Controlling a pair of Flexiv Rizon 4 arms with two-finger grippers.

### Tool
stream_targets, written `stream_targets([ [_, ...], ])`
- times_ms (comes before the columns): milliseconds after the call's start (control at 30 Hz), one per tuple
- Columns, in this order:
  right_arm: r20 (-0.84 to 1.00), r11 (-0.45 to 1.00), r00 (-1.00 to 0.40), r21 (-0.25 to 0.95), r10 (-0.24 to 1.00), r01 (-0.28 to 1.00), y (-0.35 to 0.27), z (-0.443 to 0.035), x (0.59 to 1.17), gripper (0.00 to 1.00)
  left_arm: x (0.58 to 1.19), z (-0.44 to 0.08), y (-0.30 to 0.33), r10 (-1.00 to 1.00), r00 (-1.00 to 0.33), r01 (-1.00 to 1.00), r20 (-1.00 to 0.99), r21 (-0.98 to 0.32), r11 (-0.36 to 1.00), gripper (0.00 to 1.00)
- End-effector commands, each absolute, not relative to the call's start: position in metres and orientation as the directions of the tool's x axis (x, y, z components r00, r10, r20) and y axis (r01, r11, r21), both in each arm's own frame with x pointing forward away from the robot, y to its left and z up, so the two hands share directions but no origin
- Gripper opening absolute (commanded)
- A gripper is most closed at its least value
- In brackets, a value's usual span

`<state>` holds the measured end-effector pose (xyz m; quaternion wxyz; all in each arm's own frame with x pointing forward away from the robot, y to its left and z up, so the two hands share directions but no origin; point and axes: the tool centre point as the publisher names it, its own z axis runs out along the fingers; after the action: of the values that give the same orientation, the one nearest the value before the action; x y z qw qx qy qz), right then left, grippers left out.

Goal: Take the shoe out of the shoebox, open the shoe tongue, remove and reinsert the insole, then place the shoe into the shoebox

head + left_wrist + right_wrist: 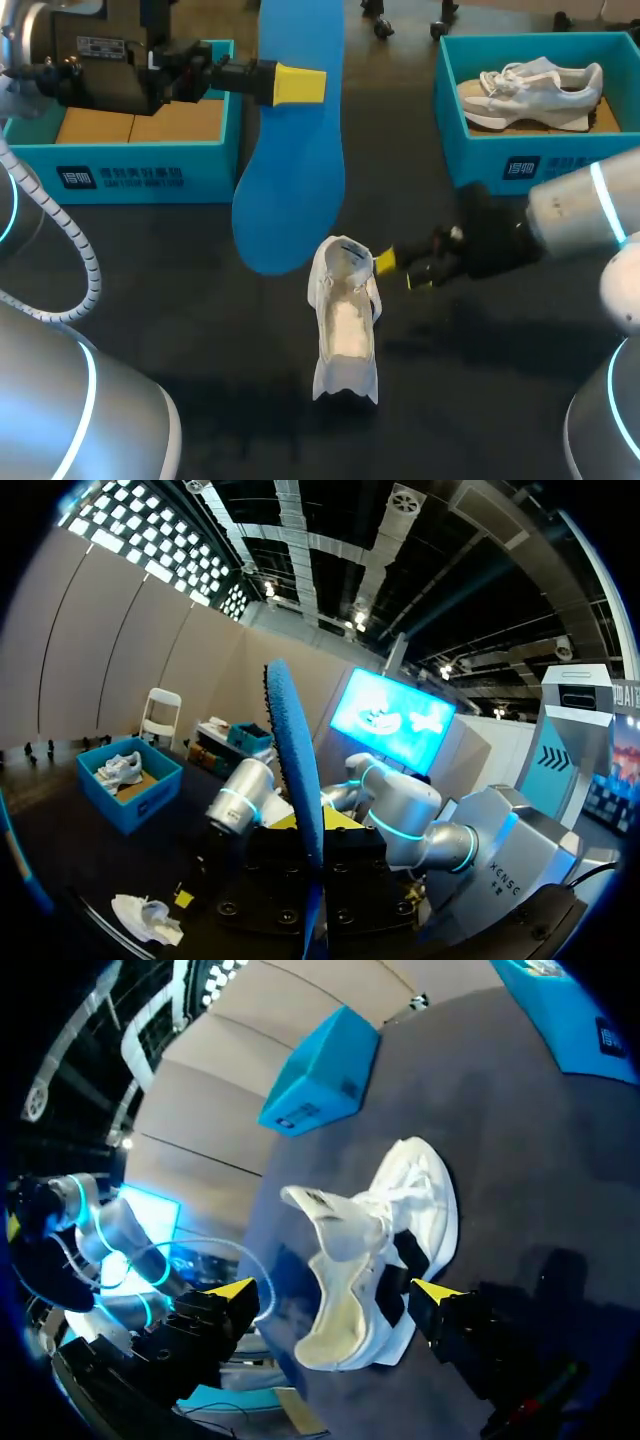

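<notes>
royal-blue foam insole (290, 150) against a charcoal table (200, 300); at centre a white fabric shoe (345, 320), cream inside. at 11 o'clock a teal cardboard shoebox (150, 175), tan-floored with a white logo; at 1 o'clock a matching teal shoebox (470, 150) around a white-and-grey sneaker (530, 90). fingertips (300, 85) bright yellow; silver arms (560, 205) ringed cyan.

My head camera looks down on the counter (200, 300) from above and behind me, taking in most of it. My left wrist camera sits high, facing out along the insole (297, 770), which it sees edge-on, with the shoe (145, 920) small and far below. My right wrist camera is low and close, looking past my right claw (335, 1295) at the shoe. All three views share that shoe.
</notes>
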<state>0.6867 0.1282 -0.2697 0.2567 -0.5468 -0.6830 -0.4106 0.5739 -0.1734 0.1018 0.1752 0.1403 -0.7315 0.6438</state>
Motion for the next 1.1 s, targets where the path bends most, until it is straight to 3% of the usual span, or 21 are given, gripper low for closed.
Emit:
stream_targets([
  [33, 0.889, 0.037, -0.284, 0.291, 0.358, 0.956, 0.093, -0.24, 0.681, 1.0, 0.575, 0.103, -0.175, 0.02, -0.899, -0.431, 0.437, -0.892, 0.135, 0.0],
  [233, 0.905, 0.054, -0.286, 0.284, 0.314, 0.957, 0.091, -0.206, 0.69, 1.0, 0.575, 0.103, -0.175, 0.02, -0.899, -0.431, 0.437, -0.892, 0.135, 0.0],
  [400, 0.92, 0.056, -0.287, 0.282, 0.266, 0.958, 0.092, -0.189, 0.695, 1.0, 0.589, 0.108, -0.178, 0.101, -0.946, -0.3, 0.308, -0.95, 0.091, 0.0],
  [600, 0.932, 0.045, -0.274, 0.271, 0.237, 0.961, 0.092, -0.186, 0.696, 1.0, 0.613, 0.122, -0.181, 0.108, -0.99, 0.095, -0.092, -0.995, 0.02, 0.0],
  [767, 0.932, 0.045, -0.274, 0.271, 0.237, 0.961, 0.092, -0.186, 0.696, 1.0, 0.625, 0.128, -0.187, 0.092, -0.87, 0.484, -0.485, -0.874, -0.032, 0.0],
  [800, 0.932, 0.045, -0.274, 0.271, 0.237, 0.961, 0.092, -0.186, 0.696, 1.0, 0.626, 0.123, -0.187, 0.086, -0.757, 0.649, -0.648, -0.761, -0.028, 0.0],
  [833, 0.932, 0.045, -0.274, 0.271, 0.237, 0.961, 0.092, -0.186, 0.696, 1.0, 0.63, 0.112, -0.187, 0.121, -0.626, 0.78, -0.77, -0.621, 0.077, 0.0],
  [1100, 0.932, 0.045, -0.274, 0.271, 0.237, 0.961, 0.092, -0.186, 0.696, 1.0, 0.63, 0.112, -0.187, 0.121, -0.626, 0.78, -0.77, -0.621, 0.077, 0.0],
])
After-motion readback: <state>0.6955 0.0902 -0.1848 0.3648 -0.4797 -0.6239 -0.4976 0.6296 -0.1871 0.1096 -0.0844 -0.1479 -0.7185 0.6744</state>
